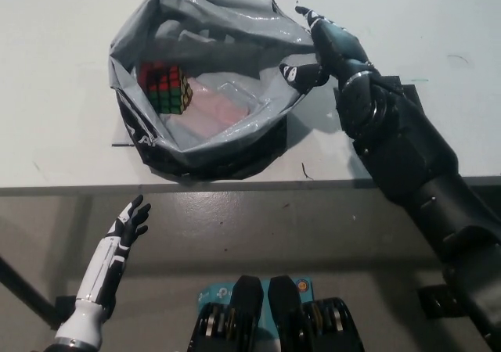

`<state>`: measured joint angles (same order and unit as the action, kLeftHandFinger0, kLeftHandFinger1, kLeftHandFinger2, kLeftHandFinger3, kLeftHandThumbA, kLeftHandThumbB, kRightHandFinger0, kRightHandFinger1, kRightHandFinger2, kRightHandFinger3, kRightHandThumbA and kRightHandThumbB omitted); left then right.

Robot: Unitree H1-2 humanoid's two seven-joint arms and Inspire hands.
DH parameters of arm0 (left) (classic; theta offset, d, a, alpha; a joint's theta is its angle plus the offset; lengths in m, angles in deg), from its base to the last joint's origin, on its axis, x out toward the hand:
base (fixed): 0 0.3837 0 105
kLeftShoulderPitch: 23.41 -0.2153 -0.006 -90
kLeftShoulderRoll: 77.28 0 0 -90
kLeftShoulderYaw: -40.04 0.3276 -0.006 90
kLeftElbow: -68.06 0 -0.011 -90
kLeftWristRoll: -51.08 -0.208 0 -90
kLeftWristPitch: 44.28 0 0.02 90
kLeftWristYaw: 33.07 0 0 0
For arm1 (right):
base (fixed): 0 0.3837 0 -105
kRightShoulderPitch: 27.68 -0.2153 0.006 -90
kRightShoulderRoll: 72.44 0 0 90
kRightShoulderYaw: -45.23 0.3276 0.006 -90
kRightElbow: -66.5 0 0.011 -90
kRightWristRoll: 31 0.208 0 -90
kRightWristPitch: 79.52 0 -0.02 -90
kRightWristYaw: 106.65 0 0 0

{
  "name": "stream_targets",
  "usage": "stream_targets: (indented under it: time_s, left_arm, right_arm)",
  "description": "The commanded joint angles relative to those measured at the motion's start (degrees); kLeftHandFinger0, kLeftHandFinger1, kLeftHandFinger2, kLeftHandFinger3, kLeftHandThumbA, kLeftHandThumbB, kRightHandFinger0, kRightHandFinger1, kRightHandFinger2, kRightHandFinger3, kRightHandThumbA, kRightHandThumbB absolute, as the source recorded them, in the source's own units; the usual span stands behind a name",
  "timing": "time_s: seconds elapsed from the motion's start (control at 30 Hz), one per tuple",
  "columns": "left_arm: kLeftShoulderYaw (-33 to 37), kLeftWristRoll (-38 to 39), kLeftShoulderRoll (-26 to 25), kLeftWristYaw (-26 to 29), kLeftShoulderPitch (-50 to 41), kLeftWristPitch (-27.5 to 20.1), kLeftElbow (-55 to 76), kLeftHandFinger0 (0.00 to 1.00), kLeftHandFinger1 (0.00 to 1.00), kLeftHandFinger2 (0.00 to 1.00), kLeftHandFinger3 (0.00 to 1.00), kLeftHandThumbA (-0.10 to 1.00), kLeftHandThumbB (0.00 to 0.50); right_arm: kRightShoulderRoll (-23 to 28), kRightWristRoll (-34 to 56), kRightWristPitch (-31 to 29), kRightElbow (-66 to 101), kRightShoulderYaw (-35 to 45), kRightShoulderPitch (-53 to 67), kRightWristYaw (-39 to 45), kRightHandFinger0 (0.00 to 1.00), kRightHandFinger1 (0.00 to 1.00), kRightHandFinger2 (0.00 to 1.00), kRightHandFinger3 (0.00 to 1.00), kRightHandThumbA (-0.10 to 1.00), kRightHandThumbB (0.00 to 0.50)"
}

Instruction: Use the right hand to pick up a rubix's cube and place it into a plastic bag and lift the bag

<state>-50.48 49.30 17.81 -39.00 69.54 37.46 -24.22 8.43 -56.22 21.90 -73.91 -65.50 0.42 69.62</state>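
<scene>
1. Two hands show in the head view; nearest, at about 7 o'clock, the white left hand rests below the edge of the surface, its fingers spread and nothing in it.
2. The black right arm comes in from about 4 o'clock and crosses the near edge of the pale surface toward the bag.
3. The grey plastic bag sits on the surface at about 11 o'clock from the picture's middle, its mouth wide open and its rim rolled outward, with a dark fold at the near base.
4. The rubix's cube lies inside the bag, against the inner wall at the bag's 9 o'clock side, red and green faces showing.
5. A pinkish patch shows through the bag's bottom just beside the cube, at its 4 o'clock.
6. The right hand is at the bag's rim at the bag's 3 o'clock; one finger lies on the inside of the rim and the others reach along the outside toward 12 o'clock, so the rim sits between them, though whether it is firmly pinched cannot be told.
</scene>
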Motion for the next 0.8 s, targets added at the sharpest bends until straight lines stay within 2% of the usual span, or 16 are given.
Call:
stream_targets:
  time_s: [0.0, 0.17, 0.4, 0.43, 0.47, 0.5, 0.53, 0.57, 0.6, 0.63, 0.67, 0.77]
  left_arm:
    - [0.36, 0.35, -0.77, -0.86, -0.39, -1.88, 1.66, 1.00, 1.00, 1.00, 1.00, 1.00, 0.204]
    - [0.33, 0.84, -0.77, -1.06, -0.29, -2.37, 1.35, 1.00, 1.00, 1.00, 1.00, 1.00, 0.179]
    - [0.48, 0.93, -0.75, -1.15, -0.33, -2.10, 1.45, 1.00, 1.00, 1.00, 1.00, 1.00, 0.195]
    - [0.52, 0.80, -0.77, -1.16, -0.38, -1.92, 1.62, 1.00, 1.00, 1.00, 1.00, 1.00, 0.195]
    - [0.53, 0.83, -0.74, -1.19, -0.40, -1.76, 1.79, 1.00, 1.00, 1.00, 1.00, 1.00, 0.193]
    - [0.54, 0.79, -0.70, -1.19, -0.39, -1.50, 2.08, 1.00, 1.00, 1.00, 1.00, 1.00, 0.190]
    - [0.54, 0.86, -0.70, -1.24, -0.34, -1.36, 2.19, 1.00, 1.00, 1.00, 1.00, 1.00, 0.189]
    - [0.53, 0.91, -0.71, -1.27, -0.31, -1.28, 2.24, 1.00, 1.00, 1.00, 1.00, 1.00, 0.189]
    - [0.52, 1.01, -0.73, -1.33, -0.28, -1.18, 2.29, 1.00, 1.00, 1.00, 1.00, 1.00, 0.188]
    - [0.50, 1.14, -0.77, -1.41, -0.02, -1.22, 2.17, 1.00, 1.00, 1.00, 1.00, 1.00, 0.181]
    - [0.46, 1.20, -0.83, -1.45, 0.34, -1.43, 1.87, 1.00, 1.00, 1.00, 1.00, 1.00, 0.185]
    - [0.37, 1.32, -0.89, -1.44, 0.42, -1.55, 1.68, 1.00, 1.00, 1.00, 1.00, 1.00, 0.185]
  right_arm:
    - [-1.89, 0.18, -5.90, -3.75, 2.04, -4.71, -6.74, 1.00, 1.00, 1.00, 1.00, 0.68, 0.492]
    - [-3.04, 0.22, -8.32, -8.39, 2.58, -6.37, -8.36, 1.00, 1.00, 1.00, 1.00, 0.67, 0.499]
    - [-3.71, -1.04, -9.72, -15.81, 1.34, -10.33, -10.81, 1.00, 1.00, 1.00, 1.00, 0.63, 0.500]
    - [-3.65, -1.07, -10.14, -17.04, 1.26, -10.93, -11.13, 1.00, 1.00, 1.00, 1.00, 0.61, 0.500]
    - [-3.61, -0.47, -10.75, -17.56, 1.77, -11.25, -11.27, 1.00, 1.00, 1.00, 1.00, 0.54, 0.491]
    - [-3.56, 0.80, -12.25, -18.45, 2.96, -11.87, -12.21, 0.81, 0.98, 1.00, 1.00, 0.44, 0.483]
    - [-3.56, 1.14, -12.79, -18.75, 3.39, -12.15, -13.11, 0.51, 0.64, 0.73, 0.96, 0.39, 0.449]
    - [-3.57, 1.26, -13.09, -18.96, 3.59, -12.32, -13.74, 0.51, 0.64, 0.73, 0.96, 0.39, 0.449]
    - [-3.61, 1.22, -13.19, -19.06, 3.75, -12.50, -14.89, 0.14, 0.27, 0.44, 0.71, 0.34, 0.429]
    - [-3.64, 1.28, -13.69, -18.73, 4.36, -12.76, -17.33, 0.01, 0.04, 0.24, 0.39, 0.29, 0.387]
    - [-3.64, 1.33, -14.49, -18.21, 5.04, -13.02, -19.71, 0.00, 0.06, 0.27, 0.31, 0.25, 0.360]
    - [-3.79, 1.53, -15.63, -17.81, 5.97, -13.34, -21.29, 0.01, 0.15, 0.38, 0.30, 0.24, 0.329]
